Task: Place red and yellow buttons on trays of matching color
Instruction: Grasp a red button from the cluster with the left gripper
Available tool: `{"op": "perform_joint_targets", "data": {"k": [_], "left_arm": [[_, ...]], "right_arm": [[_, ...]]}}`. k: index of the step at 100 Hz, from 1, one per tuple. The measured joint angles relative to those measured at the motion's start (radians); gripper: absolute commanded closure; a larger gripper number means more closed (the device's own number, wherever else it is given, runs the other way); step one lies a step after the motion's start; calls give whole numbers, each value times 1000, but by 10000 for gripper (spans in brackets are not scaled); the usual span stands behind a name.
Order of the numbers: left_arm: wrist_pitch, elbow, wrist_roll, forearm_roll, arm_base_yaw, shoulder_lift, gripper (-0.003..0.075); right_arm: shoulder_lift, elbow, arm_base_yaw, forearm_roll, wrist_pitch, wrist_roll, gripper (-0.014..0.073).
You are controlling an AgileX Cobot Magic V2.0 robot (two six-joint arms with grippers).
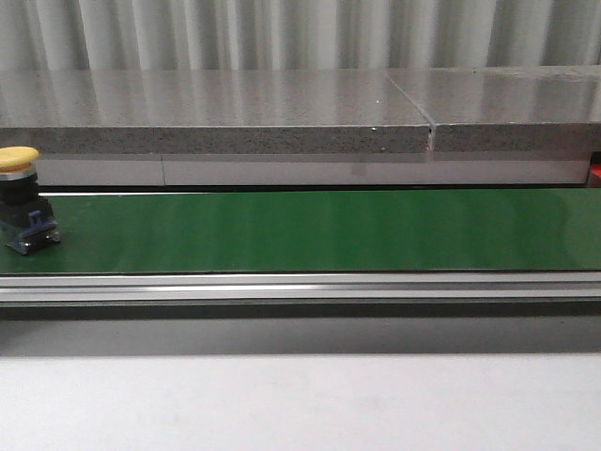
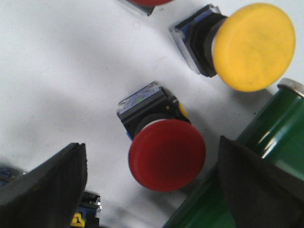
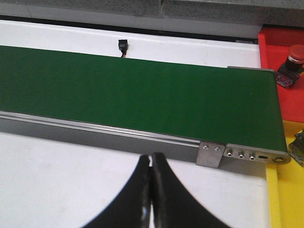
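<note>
The left claw (image 2: 152, 190) hangs released over the white table (image 2: 61, 80), its fingers spread either side of a red button (image 2: 166, 154) lying on its side, with a yellow button (image 2: 254, 45) near it. The right claw (image 3: 151, 190) is clenched on nothing beside the green belt (image 3: 142, 95). Another yellow button (image 1: 21, 197) rides the belt's left end, and a red button (image 3: 292, 61) sits in the red tray (image 3: 275, 52) next to the yellow tray (image 3: 285, 199).

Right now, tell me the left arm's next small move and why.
Probably lower the open left pincer onto the red button and close. The button lies on its side between the fingers, not yet gripped; the belt's only load is a yellow button.
</note>
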State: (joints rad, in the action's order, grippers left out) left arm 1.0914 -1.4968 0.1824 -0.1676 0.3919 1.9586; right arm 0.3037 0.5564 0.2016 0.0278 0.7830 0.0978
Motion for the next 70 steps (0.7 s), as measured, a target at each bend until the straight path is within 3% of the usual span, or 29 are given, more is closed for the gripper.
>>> {"op": "perform_joint_targets", "data": {"k": [44,70], "left_arm": [[-5,0,0,-3,0,10,553],[-5,0,-46,-4,0,-3,588]], "right_arm": [[0,0,0,0,0,0,661],[0,0,0,-2,0,0,661]]}}
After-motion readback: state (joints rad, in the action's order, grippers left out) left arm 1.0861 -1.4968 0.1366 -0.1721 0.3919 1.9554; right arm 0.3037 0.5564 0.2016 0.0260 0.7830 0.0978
